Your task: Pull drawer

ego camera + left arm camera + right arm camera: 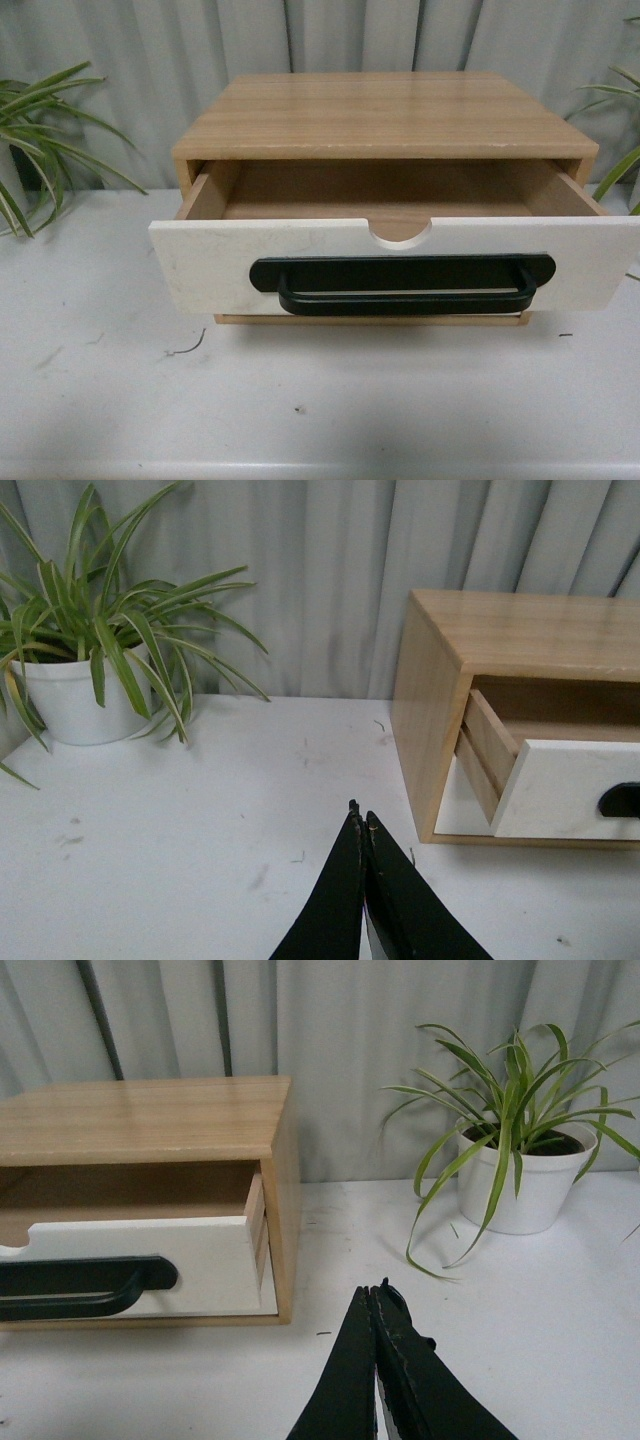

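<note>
Plainly, the white-fronted wooden drawer (205,265) with its long black bar handle (405,296) on an oval black plate stands pulled well out of the light wooden cabinet (385,115), its bare wooden inside open to view and a half-round notch (400,232) cut in the top edge of the front. The cabinet sits on a white tabletop (120,400), marked with a few dark scuffs, in front of a pale grey curtain (140,60). Neither arm shows in the front view. From the left wrist, the black left gripper (361,818) hangs above the table beside the cabinet's side, its tips pressed together on nothing, apart from the drawer. The black right gripper (374,1294) likewise has its tips closed and empty, near the cabinet's other side. A green-leaved plant in a white pot (70,705) stands on the table at the left, and another potted plant (520,1185) at the right.
</note>
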